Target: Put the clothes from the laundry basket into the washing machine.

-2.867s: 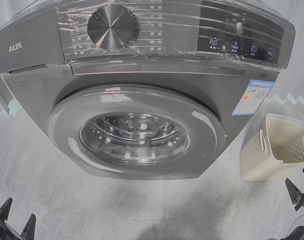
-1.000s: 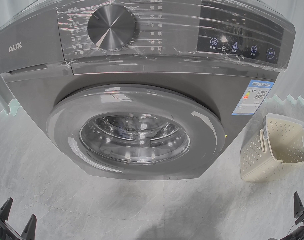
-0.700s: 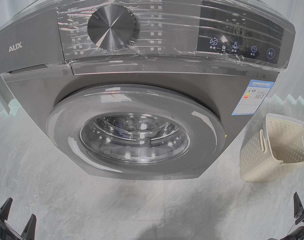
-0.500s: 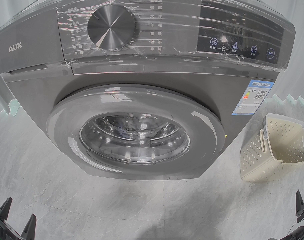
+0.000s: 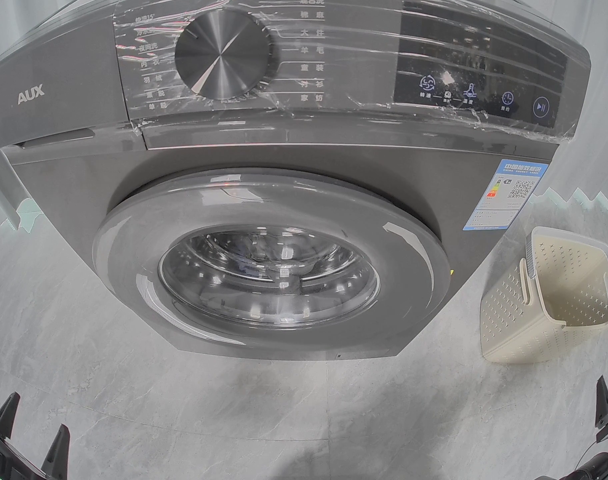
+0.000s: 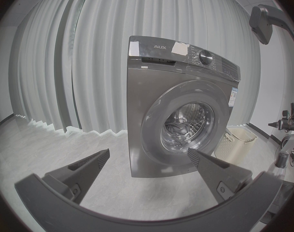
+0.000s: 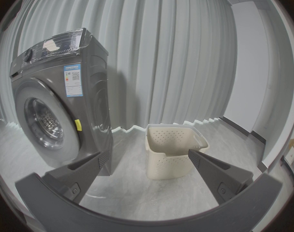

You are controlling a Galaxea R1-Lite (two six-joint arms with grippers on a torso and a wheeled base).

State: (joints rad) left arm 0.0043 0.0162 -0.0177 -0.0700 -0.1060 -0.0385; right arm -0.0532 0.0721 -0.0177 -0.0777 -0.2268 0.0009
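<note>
A grey front-loading washing machine (image 5: 271, 168) stands before me with its round glass door (image 5: 269, 273) closed; through the glass in the left wrist view something dark lies inside the drum (image 6: 174, 129). A cream perforated laundry basket (image 5: 557, 295) sits on the floor to the machine's right, and no clothes show in it (image 7: 174, 149). My left gripper (image 5: 31, 425) hangs open low at the left, well short of the machine (image 6: 172, 107). My right gripper (image 7: 147, 155) is open low at the right, short of the basket.
Pale marble-look floor (image 5: 304, 401) stretches between me and the machine. White pleated curtains (image 7: 160, 55) run behind machine and basket. A white wall (image 7: 250, 81) lies right of the basket. Another stand with equipment (image 6: 287, 126) is at the far right.
My right gripper has moved outward toward the right edge of the head view. The left gripper has barely moved. Machine and basket have not moved.
</note>
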